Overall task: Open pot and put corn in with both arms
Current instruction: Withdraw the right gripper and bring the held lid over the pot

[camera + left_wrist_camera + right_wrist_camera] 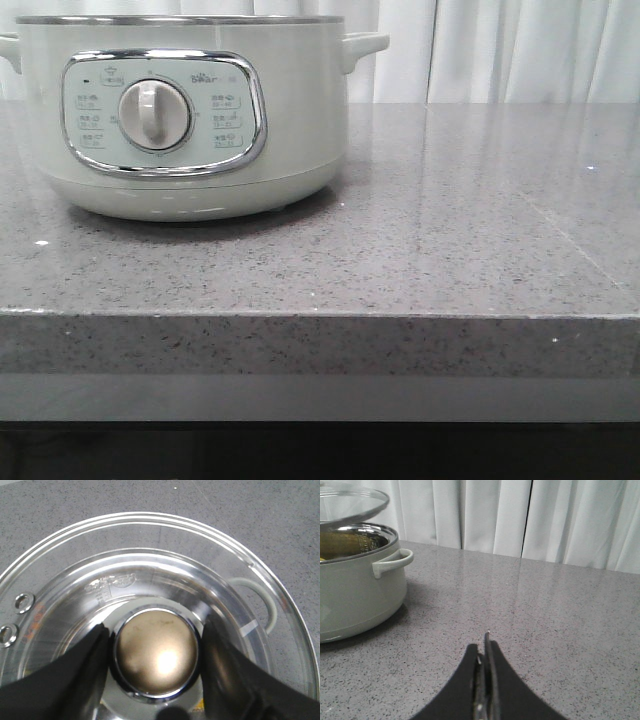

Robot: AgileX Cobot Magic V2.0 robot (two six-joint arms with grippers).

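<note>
The table (pixel 420 230) is grey speckled stone with a glossy top that mirrors the white curtains (pixel 520 50) hanging behind it. Its thick front edge runs straight across the front view. Only the pot (pixel 190 120) stands directly on it, at about 10 o'clock on the top, casting a dark shadow under its base. From 12 through 6 o'clock the surface shows only faint streaks and a few bright flecks.

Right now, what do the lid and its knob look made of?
The lid looks like clear glass: the grey counter shows through it. Its knob looks like brushed brass-toned metal in a chrome ring, with a bright glare spot. Left claw grips it.
</note>
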